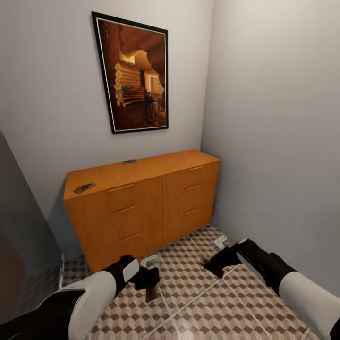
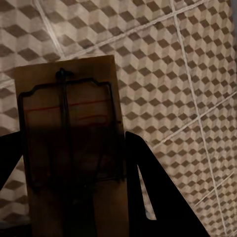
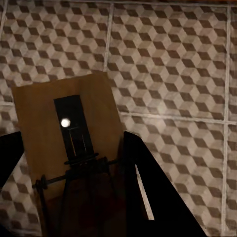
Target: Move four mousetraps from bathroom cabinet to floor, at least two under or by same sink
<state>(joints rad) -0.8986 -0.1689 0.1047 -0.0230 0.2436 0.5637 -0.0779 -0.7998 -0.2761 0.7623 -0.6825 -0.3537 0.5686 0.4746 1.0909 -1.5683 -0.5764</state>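
We find the left end effector closed on a mousetrap: a flat tan board with a dark wire bail and a faint red outline, clamped between the two dark fingers. Its long axis runs out along the fingers, the free end projecting beyond them over the cube-patterned bathroom floor.

The right end effector grips a second mousetrap, likewise lengthwise between its fingers; this board shows a black plate with a bright spot, the wire spring lying nearer the palm.

In the head view both boards are largely hidden behind the end effectors, which hang low over the floor. That view adds what the wrist views lack: the orange-brown cabinet beyond both end effectors, against the wall, with a third mousetrap at its top's left end and a fourth near its back edge. A framed picture hangs above.
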